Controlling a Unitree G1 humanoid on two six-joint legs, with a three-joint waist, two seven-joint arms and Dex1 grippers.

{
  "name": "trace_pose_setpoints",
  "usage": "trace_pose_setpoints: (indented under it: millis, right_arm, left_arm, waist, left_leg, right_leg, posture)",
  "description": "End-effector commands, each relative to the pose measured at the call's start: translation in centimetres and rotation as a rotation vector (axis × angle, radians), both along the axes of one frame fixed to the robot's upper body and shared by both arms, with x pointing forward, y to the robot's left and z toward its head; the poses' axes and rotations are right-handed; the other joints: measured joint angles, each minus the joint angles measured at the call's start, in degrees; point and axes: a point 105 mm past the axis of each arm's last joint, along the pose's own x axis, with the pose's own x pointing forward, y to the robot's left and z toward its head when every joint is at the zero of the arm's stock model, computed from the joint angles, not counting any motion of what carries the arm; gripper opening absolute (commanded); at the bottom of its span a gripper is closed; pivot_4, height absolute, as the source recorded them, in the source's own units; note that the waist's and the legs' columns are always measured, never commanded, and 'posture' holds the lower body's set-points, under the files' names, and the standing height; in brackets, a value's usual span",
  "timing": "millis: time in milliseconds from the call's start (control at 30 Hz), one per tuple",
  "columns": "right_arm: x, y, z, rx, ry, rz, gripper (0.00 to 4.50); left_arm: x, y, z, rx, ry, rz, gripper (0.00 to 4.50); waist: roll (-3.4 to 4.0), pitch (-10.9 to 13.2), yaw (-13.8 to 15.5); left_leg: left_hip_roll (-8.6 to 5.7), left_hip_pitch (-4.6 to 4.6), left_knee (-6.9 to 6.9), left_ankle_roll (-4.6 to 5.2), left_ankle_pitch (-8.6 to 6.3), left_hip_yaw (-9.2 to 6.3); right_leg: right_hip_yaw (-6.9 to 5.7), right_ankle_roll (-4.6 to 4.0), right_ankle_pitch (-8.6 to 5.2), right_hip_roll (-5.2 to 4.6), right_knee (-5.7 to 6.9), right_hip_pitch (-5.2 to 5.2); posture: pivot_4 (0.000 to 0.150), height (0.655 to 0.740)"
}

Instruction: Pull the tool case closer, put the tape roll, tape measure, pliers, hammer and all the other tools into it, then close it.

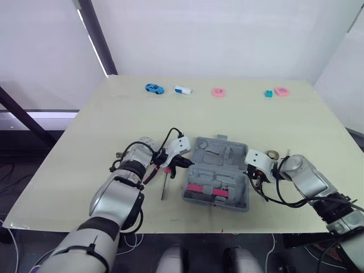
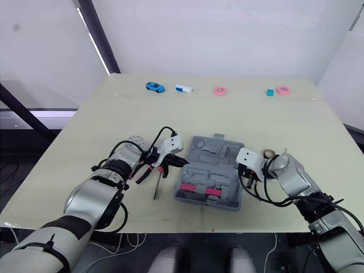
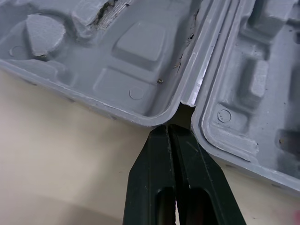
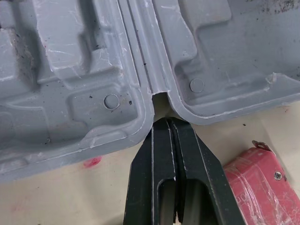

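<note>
Tool case (image 1: 219, 173): grey, lying open and flat on the desk (image 1: 85, 170), near the front middle, between the two grippers.
Case halves: lid half at 12 o'clock, with the handle on its far edge; tray half at 6 o'clock, closest to the desk's front edge.
Case axis: hinge line running roughly 9 to 3 o'clock, a little skewed; handle pointing to 12 o'clock.
Case contents: moulded recesses of the lid half bare; two pink-red pieces (image 1: 195, 187) seated side by side in the tray half, kind not discernible.
Left gripper (image 3: 168, 127): at 9 o'clock of the case, fingers pressed together on nothing, tips right at the notch where the two halves meet.
Right gripper (image 4: 169, 121): at 3 o'clock of the case, fingers likewise together and empty, tips at the hinge notch on that side.
Tape roll (image 1: 273, 154): on the desk at about 2 o'clock of the case, outside it, just beyond the right wrist.
Red casing (image 4: 255, 176): on the desk just beside the right gripper, outside the case, with a screw head showing.
Red-handled tool (image 2: 142, 175): on the desk at 9 o'clock of the case, below the left wrist.
Slim tool (image 2: 156, 187): dark shaft, near the case's left side, long axis about 12 to 6 o'clock.
Far edge: blue toy car (image 1: 153, 88), white piece (image 1: 183, 90), pink piece (image 1: 219, 91), teal piece (image 1: 268, 93) and second pink piece (image 1: 281, 91) in a row at 12 o'clock, well apart from the case.
</note>
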Motion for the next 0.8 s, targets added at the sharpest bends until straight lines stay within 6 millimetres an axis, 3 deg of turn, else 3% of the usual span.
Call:
trace_pose_setpoints:
  millis: [33, 400, 800]
  right_arm:
    - [-0.3, 1.8, 0.7, 0.046, -0.008, 0.085, 0.0]
    - [-0.9, 2.5, 1.0, 0.04, -0.012, 0.189, 0.0]
    - [-2.1, 2.3, 0.7, 0.026, 0.019, 0.22, 0.0]
  left_arm:
    - [-0.2, -1.3, 1.0, -0.062, -0.02, -0.061, 0.13]
    - [-3.7, 0.1, -0.5, -0.118, 0.054, -0.043, 0.13]
    - [-6.8, 0.1, -0.9, -0.128, 0.084, -0.009, 0.13]
  waist:
    - [0.0, 0.0, -0.22]
    - [0.02, -0.01, -1.07]
    - [0.04, -0.02, -0.91]
  left_leg:
    - [0.0, 0.0, 0.0, 0.0, 0.0, 0.0]
    - [0.02, 0.03, -0.02, 0.0, 0.0, -0.02]
    - [0.02, 0.04, -0.01, -0.01, 0.0, -0.01]
  right_leg:
    - [0.0, 0.0, 0.0, 0.0, 0.0, 0.0]
    - [0.02, 0.0, 0.0, 0.0, 0.04, -0.01]
    - [0.02, -0.01, 0.0, -0.01, 0.06, -0.01]
  posture:
    - [0.15, 0.74]
    - [0.15, 0.74]
    - [0.15, 0.74]
